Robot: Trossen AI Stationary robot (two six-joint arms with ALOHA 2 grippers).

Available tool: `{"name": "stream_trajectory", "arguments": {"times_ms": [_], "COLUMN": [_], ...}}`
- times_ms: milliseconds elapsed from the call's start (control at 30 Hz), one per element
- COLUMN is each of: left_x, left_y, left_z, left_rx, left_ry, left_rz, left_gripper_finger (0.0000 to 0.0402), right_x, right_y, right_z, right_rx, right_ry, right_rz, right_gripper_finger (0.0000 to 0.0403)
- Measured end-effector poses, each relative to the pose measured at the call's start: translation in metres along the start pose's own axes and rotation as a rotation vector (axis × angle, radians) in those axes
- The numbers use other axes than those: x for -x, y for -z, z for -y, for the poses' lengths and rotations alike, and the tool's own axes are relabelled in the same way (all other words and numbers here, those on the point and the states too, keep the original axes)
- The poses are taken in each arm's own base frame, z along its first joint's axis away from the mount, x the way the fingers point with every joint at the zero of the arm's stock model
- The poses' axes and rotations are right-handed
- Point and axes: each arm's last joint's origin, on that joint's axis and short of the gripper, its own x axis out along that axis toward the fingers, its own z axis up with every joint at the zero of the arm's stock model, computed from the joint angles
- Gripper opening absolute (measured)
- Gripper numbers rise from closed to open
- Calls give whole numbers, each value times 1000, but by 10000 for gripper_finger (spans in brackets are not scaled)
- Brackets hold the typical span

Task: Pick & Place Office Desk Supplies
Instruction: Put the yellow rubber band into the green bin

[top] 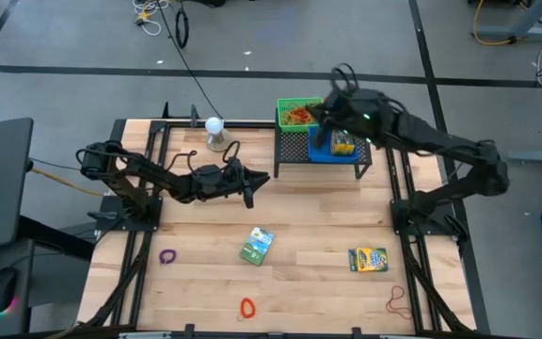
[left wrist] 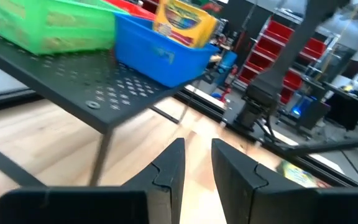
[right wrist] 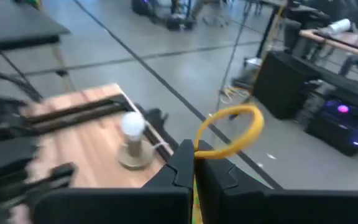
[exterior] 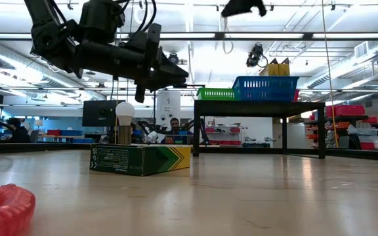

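My right gripper (top: 320, 115) is shut on a yellow rubber band (right wrist: 232, 132) above the green bin (top: 299, 115) on the black mesh rack (top: 290, 151). A blue bin (top: 332, 151) beside the green bin holds a yellow crayon box (top: 343, 143). My left gripper (top: 252, 184) hovers over the table's middle, narrowly open and empty, as its wrist view shows (left wrist: 197, 168). On the table lie a green crayon box (top: 257, 245), a yellow crayon box (top: 367, 259), a purple loop (top: 167, 255), a red loop (top: 247, 307) and a reddish rubber band (top: 398, 301). My right gripper pinches the yellow band at one spot of its loop (right wrist: 199, 148) between its two fingertips. The rest of the loop stands out beyond the fingertips, open and rounded. The band is lifted clear of the bins and the rack.
A white ball on a round stand (top: 215, 132) stands at the far edge, left of the rack. The rack's legs stand on the table's far right part. Bare wood lies between the loose items in the near half. People show in the room beyond the table (exterior: 174, 124).
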Motion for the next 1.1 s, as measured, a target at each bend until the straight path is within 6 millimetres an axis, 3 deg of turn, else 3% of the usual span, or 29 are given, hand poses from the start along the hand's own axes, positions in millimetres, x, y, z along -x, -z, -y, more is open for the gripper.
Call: {"name": "stream_trajectory", "arguments": {"times_ms": [200,633,933,1100], "left_x": [2,8,11,11], "left_y": [5,12,14,14], "left_z": [8,24,29,29], "left_rx": [-6,-11,-3,1], "left_ry": [32,46,50,48], "left_rz": [-29,-40,-38,-39], "left_gripper_finger": [84,84,84,84], "right_x": [-44,-116,-130,-130], "right_y": [5,47,67,72], "right_z": [12,41,47,48], "right_rx": [110,195,139,97], "right_ry": [125,240,246,255], "right_rz": [-109,-290,-401,-438], "right_gripper_finger": [8,10,17,57]}}
